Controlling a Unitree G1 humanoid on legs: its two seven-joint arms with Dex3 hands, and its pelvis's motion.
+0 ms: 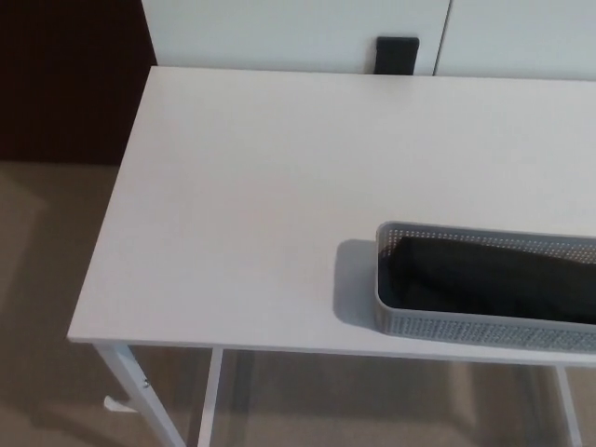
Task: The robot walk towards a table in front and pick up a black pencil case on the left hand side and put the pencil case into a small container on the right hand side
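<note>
On the white table (233, 205), the black pencil case (484, 279) lies inside the grey container (466, 326); neither hand shows.

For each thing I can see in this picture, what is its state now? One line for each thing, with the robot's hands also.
black pencil case: lying inside the container, lengthwise.
small grey container: upright on the table near its front edge, holding the pencil case.
white table: standing, with only the container on its top.
left hand: not in view.
right hand: not in view.
</note>
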